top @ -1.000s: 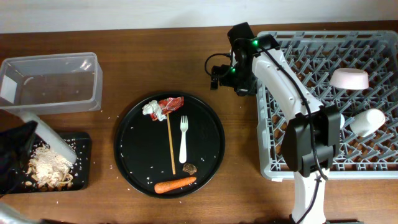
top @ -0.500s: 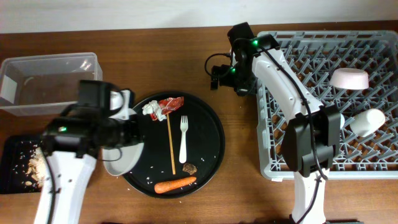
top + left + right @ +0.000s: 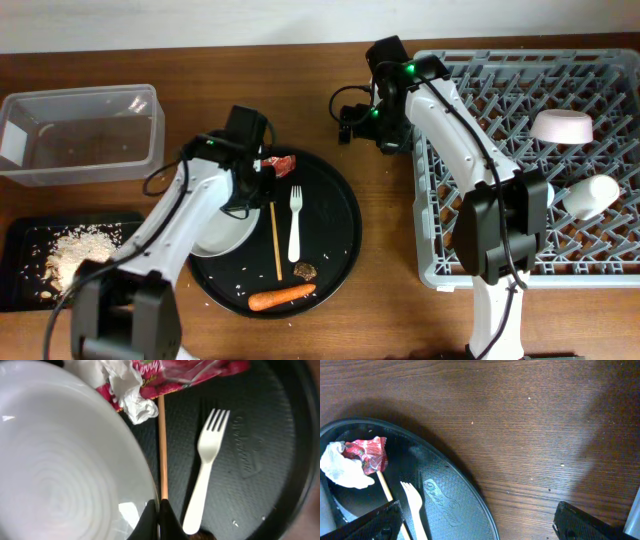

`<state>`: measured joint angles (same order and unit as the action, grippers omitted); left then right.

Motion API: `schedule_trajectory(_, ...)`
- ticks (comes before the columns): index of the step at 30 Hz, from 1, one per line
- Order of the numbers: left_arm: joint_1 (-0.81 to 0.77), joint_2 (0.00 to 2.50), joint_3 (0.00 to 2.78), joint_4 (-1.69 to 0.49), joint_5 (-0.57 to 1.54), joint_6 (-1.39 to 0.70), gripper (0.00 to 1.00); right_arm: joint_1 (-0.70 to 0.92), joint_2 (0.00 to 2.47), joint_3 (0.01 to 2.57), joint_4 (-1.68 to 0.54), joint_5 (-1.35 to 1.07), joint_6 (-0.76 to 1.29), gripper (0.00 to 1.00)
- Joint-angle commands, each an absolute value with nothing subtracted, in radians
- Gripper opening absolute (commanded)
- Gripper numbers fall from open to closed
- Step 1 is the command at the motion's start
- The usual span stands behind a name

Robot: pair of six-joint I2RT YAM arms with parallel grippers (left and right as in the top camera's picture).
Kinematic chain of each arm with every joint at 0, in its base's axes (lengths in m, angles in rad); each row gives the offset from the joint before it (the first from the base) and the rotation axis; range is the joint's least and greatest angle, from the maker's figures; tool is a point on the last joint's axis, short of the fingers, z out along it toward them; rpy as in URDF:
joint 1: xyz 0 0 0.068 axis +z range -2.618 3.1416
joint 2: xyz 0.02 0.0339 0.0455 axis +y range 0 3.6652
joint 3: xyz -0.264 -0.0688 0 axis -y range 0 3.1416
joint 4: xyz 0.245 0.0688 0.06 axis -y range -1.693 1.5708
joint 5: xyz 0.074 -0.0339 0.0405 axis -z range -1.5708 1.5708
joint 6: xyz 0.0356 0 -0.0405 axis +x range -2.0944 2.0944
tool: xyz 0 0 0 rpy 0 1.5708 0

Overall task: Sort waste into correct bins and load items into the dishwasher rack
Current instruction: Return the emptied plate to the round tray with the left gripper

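Crumbs of beige food lie in the shallow black rectangular tray, and the left gripper, pinched shut on the rim of the white round plate, has swung it over the large round black tray, with the white plastic fork just to its right. The right gripper hangs unmoved, jaws wide, over the wooden table.

Brown wooden table
Bearing clear rectangular plastic tub, shallow black rectangular tray, round black tray, grey plastic crate.

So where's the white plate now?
Overhead, the white plate is left of centre, over the round black tray, its rim pinched by the left hand, beside the wooden stick.
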<state>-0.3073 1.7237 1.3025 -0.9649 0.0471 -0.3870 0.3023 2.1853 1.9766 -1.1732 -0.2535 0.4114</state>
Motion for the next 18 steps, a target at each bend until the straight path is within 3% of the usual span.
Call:
schedule_trajectory(1,-0.308,1.76,1.303,-0.958,0.026,-0.396,0.01,0.298,2.196,1.989,-1.173,-0.258,0.413,0.99)
schedule_trajectory(3,-0.312,1.76,1.303,-0.963,0.03,-0.396,0.06,0.298,2.196,1.989,-1.173,-0.258,0.413,0.99)
schedule_trajectory(18,-0.323,1.76,1.303,-1.083,0.17,-0.396,0.12,0.298,2.196,1.989,-1.173,-0.258,0.413,0.99)
